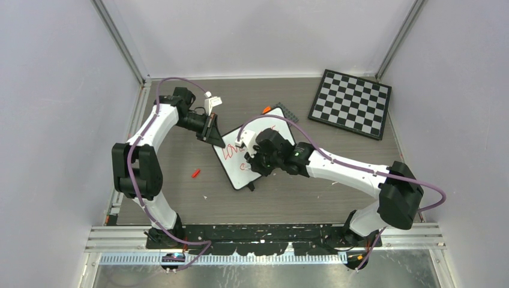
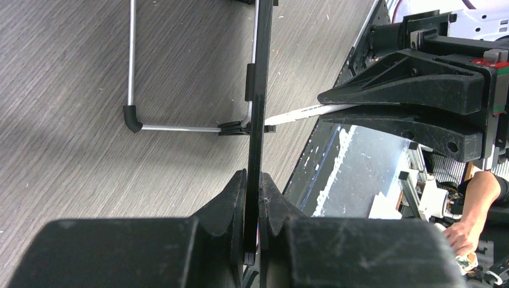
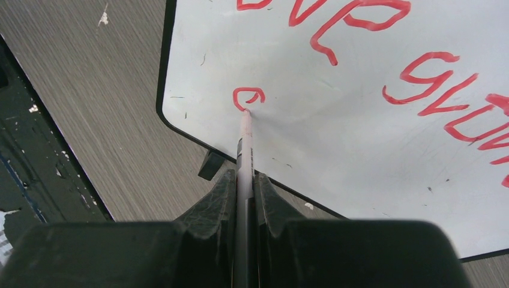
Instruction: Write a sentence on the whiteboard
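Observation:
The whiteboard point(image 1: 235, 161) lies tilted at the table's middle, with red handwritten words point(image 1: 231, 152) on it. My left gripper point(image 1: 212, 139) is shut on the board's upper left edge; in the left wrist view the board point(image 2: 259, 90) shows edge-on between the jaws of that gripper point(image 2: 252, 198). My right gripper point(image 1: 257, 165) is shut on a white marker point(image 3: 245, 150). Its red tip touches the board point(image 3: 360, 144) at a small red loop point(image 3: 248, 97) on a lower line. Above it are red words point(image 3: 432, 84), partly cut off. The marker and right gripper point(image 2: 408, 102) also show in the left wrist view.
A checkered chessboard point(image 1: 351, 103) lies at the back right. A red cap point(image 1: 195, 173) lies left of the whiteboard. A small orange piece point(image 1: 266, 109) and a dark flat strip point(image 1: 287, 112) lie behind the board. A wire stand point(image 2: 135, 114) props the board's back.

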Controlling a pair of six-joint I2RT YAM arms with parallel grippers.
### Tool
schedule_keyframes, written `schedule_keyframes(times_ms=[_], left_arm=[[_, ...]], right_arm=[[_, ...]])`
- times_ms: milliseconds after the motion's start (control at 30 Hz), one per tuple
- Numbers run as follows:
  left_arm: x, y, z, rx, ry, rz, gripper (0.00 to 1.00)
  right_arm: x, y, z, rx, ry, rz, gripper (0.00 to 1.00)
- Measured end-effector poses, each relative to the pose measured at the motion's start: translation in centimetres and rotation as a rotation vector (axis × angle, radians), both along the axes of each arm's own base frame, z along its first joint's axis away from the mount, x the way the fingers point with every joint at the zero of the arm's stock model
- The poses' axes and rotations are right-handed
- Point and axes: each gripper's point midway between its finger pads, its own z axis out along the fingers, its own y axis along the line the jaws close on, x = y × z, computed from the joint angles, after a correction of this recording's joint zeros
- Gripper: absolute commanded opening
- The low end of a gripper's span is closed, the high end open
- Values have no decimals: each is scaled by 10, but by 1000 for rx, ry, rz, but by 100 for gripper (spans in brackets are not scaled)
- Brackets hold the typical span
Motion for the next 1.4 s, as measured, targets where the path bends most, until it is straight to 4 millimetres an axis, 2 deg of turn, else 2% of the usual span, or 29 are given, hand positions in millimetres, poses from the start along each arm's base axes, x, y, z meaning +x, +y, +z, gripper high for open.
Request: schedule_keyframes(times_ms=[100,333,567,800,1100,1400], left_arm=[[0,0,0,0,0,0,0],[0,0,0,0,1,0,0],[0,0,0,0,1,0,0],[0,0,0,0,2,0,0],[0,1,-1,4,-3,-2,0],[0,1,-1,5,-2,-2,0]], right_arm=[[4,-2,3,-3,-5,-12,0],[24,-1,26,30,-55,-62,0],[32,-3,32,38,-68,-83,0],[28,-2,30,42,-51,-71,0],[10,-5,5,5,7,-33,0],[5,-8,0,-11,16,-23,0]])
